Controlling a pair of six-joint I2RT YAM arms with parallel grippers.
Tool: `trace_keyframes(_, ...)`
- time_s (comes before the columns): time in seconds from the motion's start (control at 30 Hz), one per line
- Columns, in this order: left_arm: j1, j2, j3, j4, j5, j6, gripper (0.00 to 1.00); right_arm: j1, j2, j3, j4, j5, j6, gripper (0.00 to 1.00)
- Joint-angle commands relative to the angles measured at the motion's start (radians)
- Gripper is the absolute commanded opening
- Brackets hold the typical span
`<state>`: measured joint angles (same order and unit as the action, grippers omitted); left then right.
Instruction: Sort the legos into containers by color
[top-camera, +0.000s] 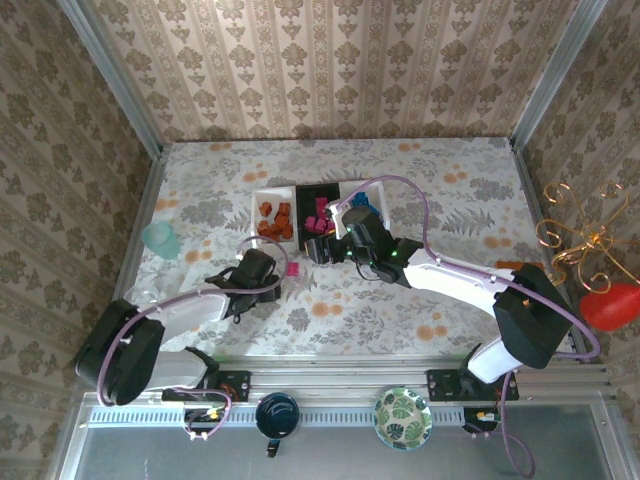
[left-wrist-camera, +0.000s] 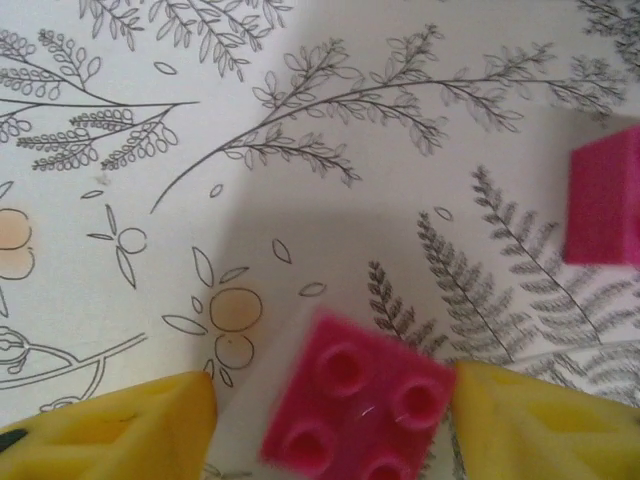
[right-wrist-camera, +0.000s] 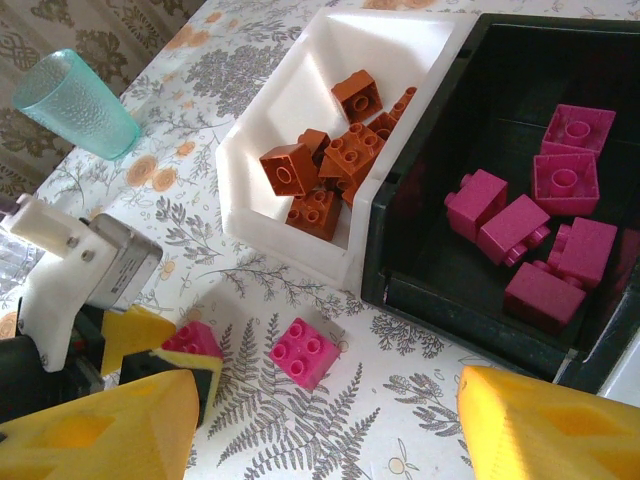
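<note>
A magenta-pink lego (left-wrist-camera: 355, 400) lies studs-up on the flowered cloth between my left gripper's (left-wrist-camera: 335, 402) yellow fingers. The right finger touches its corner and a gap shows at the left finger, so the jaws stand open around it. A second pink lego (right-wrist-camera: 305, 352) lies free beside it, in front of the trays. My right gripper (right-wrist-camera: 330, 400) hovers open above that spot, holding nothing. The left white container (right-wrist-camera: 300, 255) holds orange legos (right-wrist-camera: 330, 165). The black container (right-wrist-camera: 470, 300) holds pink legos (right-wrist-camera: 545, 215). The right white container (top-camera: 378, 205) holds blue ones (top-camera: 358, 205).
A teal cup (top-camera: 162, 238) stands on the cloth to the left of the trays. A dark cup (top-camera: 277, 413) and a green-patterned bowl (top-camera: 402, 417) sit on the near rail. Patterned walls close in the table on three sides.
</note>
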<state>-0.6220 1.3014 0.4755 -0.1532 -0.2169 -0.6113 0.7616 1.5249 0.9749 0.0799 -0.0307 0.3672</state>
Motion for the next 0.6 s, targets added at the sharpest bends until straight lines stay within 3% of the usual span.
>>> trace_keyframes(0.0,-0.005,0.066,0.011,0.086,0.017,0.018,0.58,-0.004,-0.019,0.006,0.004,0.012,0.001,0.71)
trace_keyframes(0.1,-0.005,0.092,0.011,0.118,0.023,0.029,0.58,-0.007,-0.019,0.007,0.004,0.011,0.002,0.71)
trace_keyframes(0.27,-0.008,0.113,0.024,0.138,0.034,0.045,0.44,-0.008,-0.017,0.011,0.001,0.011,0.002,0.71)
trace_keyframes(0.43,-0.021,0.077,0.036,0.111,0.040,0.051,0.34,-0.012,-0.030,0.001,-0.004,0.023,0.002,0.71)
trace_keyframes(0.57,-0.068,0.020,0.086,0.051,0.047,0.058,0.32,-0.016,-0.068,-0.024,-0.013,0.062,0.003,0.71)
